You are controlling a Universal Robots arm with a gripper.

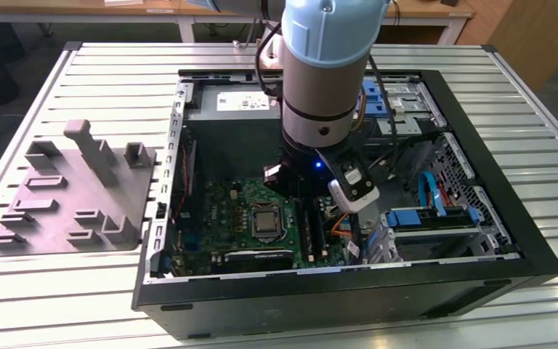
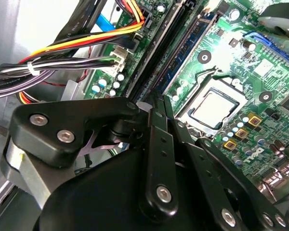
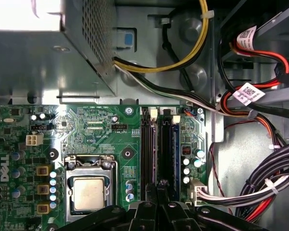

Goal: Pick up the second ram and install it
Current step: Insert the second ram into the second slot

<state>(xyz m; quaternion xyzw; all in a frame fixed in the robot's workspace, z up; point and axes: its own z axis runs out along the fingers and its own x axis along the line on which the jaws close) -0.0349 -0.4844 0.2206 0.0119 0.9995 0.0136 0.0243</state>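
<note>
My gripper is down inside the open computer case, over one end of the black memory slot rails beside the processor socket. Its fingers are pressed together, and I cannot tell whether anything thin is pinched between them. The second ram is a thin, dark blue-green stick standing on edge in a slot in line with the fingertips. It also shows in the second wrist view. In the exterior view the arm hides only the far end of the slots.
On the exterior view's left, a grey plastic block with upright posts lies on the slatted table. Bundled cables run close beside the slots. The power supply and the drive cage hem in the motherboard.
</note>
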